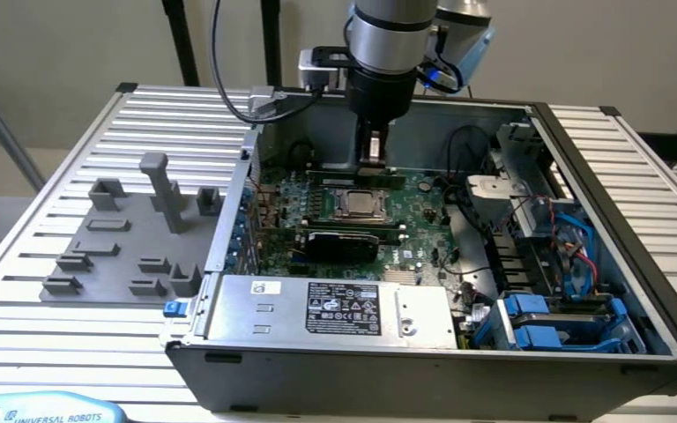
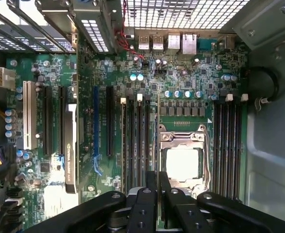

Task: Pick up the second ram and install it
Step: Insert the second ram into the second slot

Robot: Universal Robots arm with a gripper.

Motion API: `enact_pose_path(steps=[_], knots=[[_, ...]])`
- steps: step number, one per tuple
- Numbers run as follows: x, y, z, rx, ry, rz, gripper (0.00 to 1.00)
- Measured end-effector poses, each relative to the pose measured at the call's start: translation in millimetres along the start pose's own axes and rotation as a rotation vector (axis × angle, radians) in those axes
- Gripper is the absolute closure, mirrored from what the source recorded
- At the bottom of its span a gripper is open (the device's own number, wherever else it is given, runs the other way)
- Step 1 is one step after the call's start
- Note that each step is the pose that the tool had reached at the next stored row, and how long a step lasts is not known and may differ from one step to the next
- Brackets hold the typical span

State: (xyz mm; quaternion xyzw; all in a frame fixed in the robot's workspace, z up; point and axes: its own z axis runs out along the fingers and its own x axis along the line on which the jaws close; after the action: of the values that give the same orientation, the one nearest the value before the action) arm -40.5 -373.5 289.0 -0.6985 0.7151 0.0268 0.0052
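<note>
The second ram (image 1: 334, 177), a thin green stick, is held level in the air over the near side of the processor socket (image 1: 366, 204), above the motherboard inside the open computer case. My gripper (image 1: 374, 162) comes straight down onto its middle. In the wrist view the black fingers (image 2: 147, 204) are pressed together with the gripper (image 2: 158, 183) shut on the stick, whose narrow edge (image 2: 158, 131) runs between the long black memory slots (image 2: 135, 145) and the socket (image 2: 182, 162). The stick is not seated in a slot but held above.
A black card with a metal frame (image 1: 338, 240) sits in front of the socket. The power supply (image 1: 332, 308) fills the case's near side. Blue drive cages (image 1: 562, 322) and cables (image 1: 486, 189) are at the exterior view's right. A grey parts fixture (image 1: 127, 238) lies outside the case at its left.
</note>
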Motion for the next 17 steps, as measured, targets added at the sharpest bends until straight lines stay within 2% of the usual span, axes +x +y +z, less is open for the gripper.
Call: enact_pose_path(steps=[9, 12, 17], knots=[[10.4, -0.9, 15.9, 0.0053, -0.0004, 0.005, 0.87], [11.9, -1.2, 21.2, 0.0075, -0.0006, 0.010, 0.87], [12.5, -2.6, 30.3, 0.0078, -0.0006, 0.012, 0.87]])
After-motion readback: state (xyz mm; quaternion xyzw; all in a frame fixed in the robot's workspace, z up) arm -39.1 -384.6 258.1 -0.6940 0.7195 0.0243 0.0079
